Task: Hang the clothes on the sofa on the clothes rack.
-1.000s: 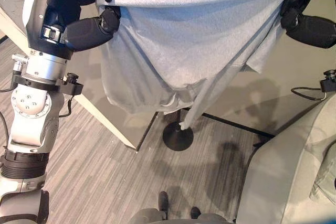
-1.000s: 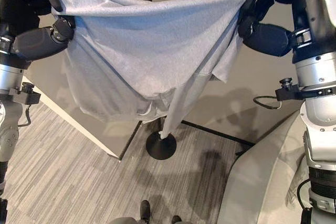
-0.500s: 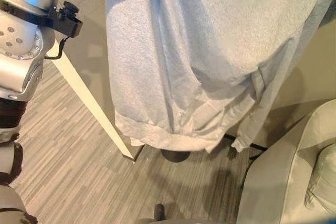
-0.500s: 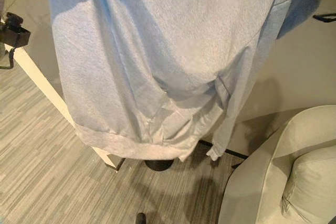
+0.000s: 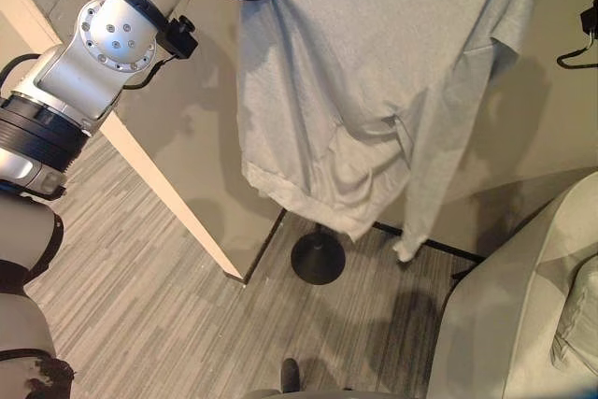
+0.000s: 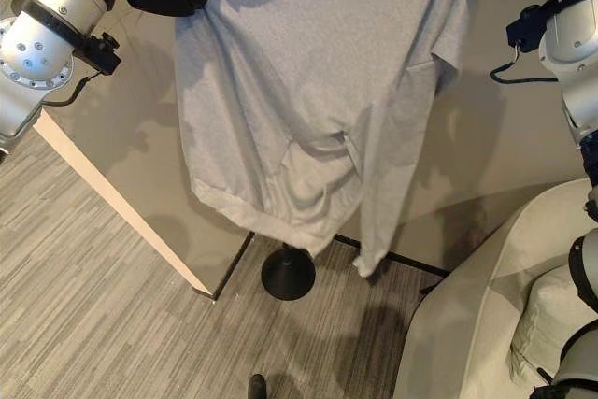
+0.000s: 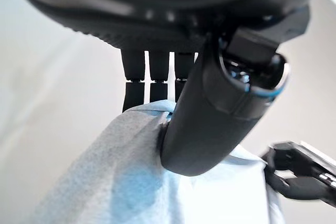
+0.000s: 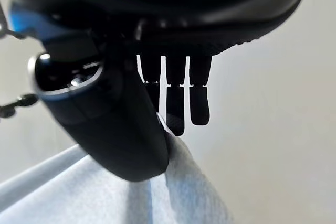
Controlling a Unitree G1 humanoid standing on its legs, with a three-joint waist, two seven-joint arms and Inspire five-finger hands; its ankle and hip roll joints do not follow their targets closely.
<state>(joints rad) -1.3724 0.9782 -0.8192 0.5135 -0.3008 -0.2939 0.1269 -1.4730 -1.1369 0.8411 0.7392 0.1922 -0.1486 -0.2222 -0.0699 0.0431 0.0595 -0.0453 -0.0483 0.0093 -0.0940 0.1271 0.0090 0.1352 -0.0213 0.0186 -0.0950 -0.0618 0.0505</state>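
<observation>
Shirt (image 5: 374,91), soft grey knit, hangs in loose folds above the rack's round black base (image 5: 318,259), left hand (image 7: 210,124) and right hand (image 8: 126,129) each pinching a top corner.

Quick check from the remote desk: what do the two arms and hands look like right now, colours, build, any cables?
Both arms are silver-grey metal with black bands. The left arm has a round joint disc ringed with small bolts and a thin black cable looping beside it. The right arm carries a black clamp and cable loop. The left hand and right hand are glossy dark, with slim segmented fingers and a thick, rounded thumb.
</observation>
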